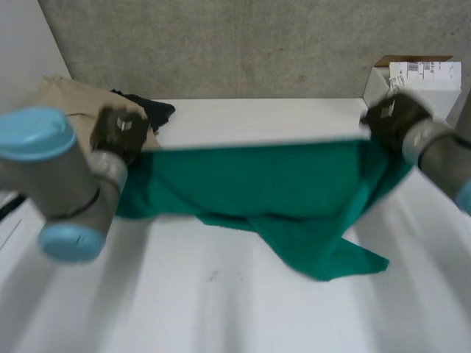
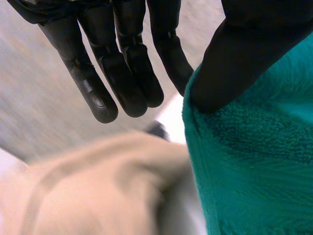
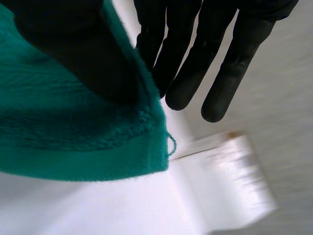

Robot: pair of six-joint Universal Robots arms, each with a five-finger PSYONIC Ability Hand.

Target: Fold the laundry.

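A green towel hangs stretched above the white table, its top edge taut between my two hands. My left hand holds the towel's left top corner. In the left wrist view its thumb pins the green terry against the straight fingers. My right hand holds the right top corner, where the thumb clamps the towel's hemmed corner against the fingers. The towel's lower part sags, and one tail lies on the table toward the right.
A beige garment and a black one lie at the table's far left; the beige one is below my left hand. A white cardboard box stands at the far right, also below my right hand. A concrete wall runs behind.
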